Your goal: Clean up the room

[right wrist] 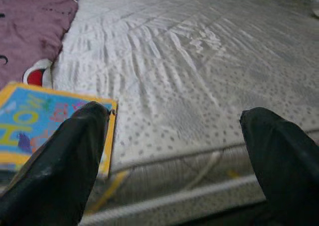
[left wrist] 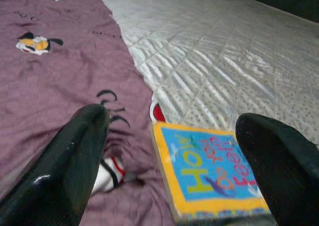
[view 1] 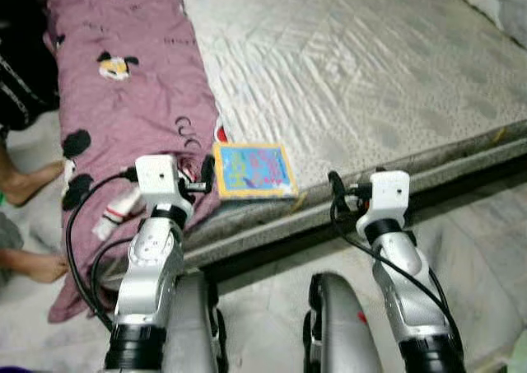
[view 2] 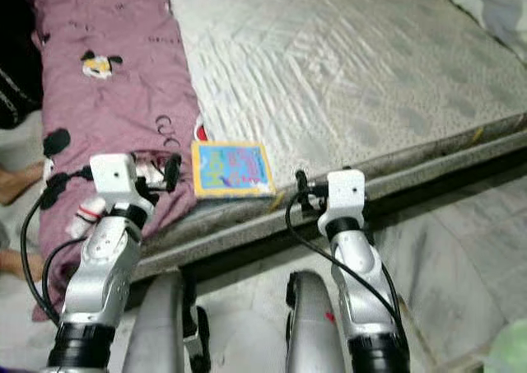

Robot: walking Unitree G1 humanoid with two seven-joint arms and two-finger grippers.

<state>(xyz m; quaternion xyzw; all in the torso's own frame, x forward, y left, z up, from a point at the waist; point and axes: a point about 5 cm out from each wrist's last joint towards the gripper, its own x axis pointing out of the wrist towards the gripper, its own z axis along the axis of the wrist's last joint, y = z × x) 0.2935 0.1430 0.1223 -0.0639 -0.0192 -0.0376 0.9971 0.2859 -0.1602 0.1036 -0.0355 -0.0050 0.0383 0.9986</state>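
Left arm: silver, rising from the lower left of the head view, forearm tilted up and slightly inward, black cable looping beside it.
Left gripper: two black fingers spread wide apart, nothing between them.
Right arm: silver, rising from the lower right of the head view, wrist bent toward frame centre, black cable trailing along it.
Right gripper: fingers parted wide, gripping nothing.
Both wrists: raised to about the same height in the frame.

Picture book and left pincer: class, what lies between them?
Nothing: in the left wrist view the picture book sits on the mattress directly ahead of the open left pincer, beside the purple blanket.
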